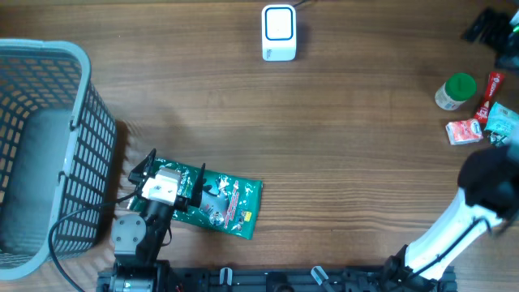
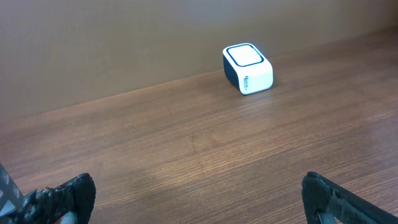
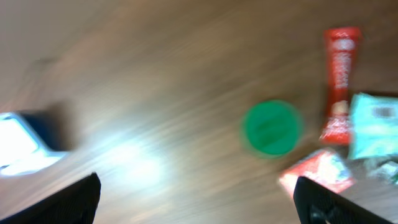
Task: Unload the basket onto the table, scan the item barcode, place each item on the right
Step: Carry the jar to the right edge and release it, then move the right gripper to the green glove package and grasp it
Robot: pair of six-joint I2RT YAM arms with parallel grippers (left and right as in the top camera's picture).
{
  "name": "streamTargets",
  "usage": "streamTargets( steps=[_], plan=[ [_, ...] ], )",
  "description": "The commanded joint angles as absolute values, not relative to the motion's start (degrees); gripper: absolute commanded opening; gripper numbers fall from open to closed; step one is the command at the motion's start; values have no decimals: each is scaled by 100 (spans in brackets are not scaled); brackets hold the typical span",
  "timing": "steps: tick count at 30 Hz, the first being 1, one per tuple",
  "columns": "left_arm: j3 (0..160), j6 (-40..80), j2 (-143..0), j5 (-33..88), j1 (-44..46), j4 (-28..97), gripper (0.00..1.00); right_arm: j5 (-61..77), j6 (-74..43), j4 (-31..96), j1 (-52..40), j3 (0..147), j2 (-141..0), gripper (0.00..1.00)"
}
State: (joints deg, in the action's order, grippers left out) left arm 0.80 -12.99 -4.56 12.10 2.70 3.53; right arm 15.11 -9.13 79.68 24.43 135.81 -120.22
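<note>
The white barcode scanner [image 1: 278, 32] stands at the far middle of the table and also shows in the left wrist view [image 2: 247, 67]. A green snack packet [image 1: 223, 204] lies flat near the front left. My left gripper [image 1: 166, 182] is over its left end, open, and only bare wood shows between its fingers [image 2: 62, 198]. My right gripper [image 3: 199, 202] is open and empty above the table at the right. In its blurred view, ahead of it, are a green-lidded bottle [image 3: 272, 127], a red stick pack [image 3: 339, 84], a red packet [image 3: 317, 174] and a teal packet [image 3: 373, 134].
A grey plastic basket [image 1: 49, 154] stands at the left edge. The small items cluster at the right edge: bottle [image 1: 456, 91], red stick pack [image 1: 492, 89], red packet [image 1: 465, 130]. The right arm [image 1: 478, 195] reaches in from the front right. My right gripper is over the far right corner.
</note>
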Motion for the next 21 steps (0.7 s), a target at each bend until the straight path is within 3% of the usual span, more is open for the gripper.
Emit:
streamTargets(
  steps=[1, 3, 5, 7, 11, 13, 17, 21],
  plan=[
    [58, -1264, -414, 1284, 290, 373, 100, 3640, -432, 8938, 1909, 13845, -11048, 99],
    [58, -1264, -414, 1284, 290, 373, 100, 4091, 244, 9216, 1297, 13740, -10827, 100],
    [58, -1264, -414, 1284, 290, 370, 100, 3404, 742, 9216, 366, 13469, -10757, 100],
    [58, -1264, -414, 1284, 290, 370, 100, 2742, 742, 9214, -556, 12914, -10757, 100],
    [58, -1264, -414, 1284, 290, 373, 100, 2749, 729, 8670, -2051, 11024, -10757, 100],
    [58, -1264, -414, 1284, 290, 370, 100, 3105, 733, 8071, -2615, 9898, -10757, 100],
    [58, -1264, -414, 1284, 290, 373, 100, 3157, -40, 5559, -3542, 7649, -10768, 100],
    [58, -1264, -414, 1284, 290, 370, 100, 3120, -298, 4025, -4091, 6995, -10781, 100]
  ],
)
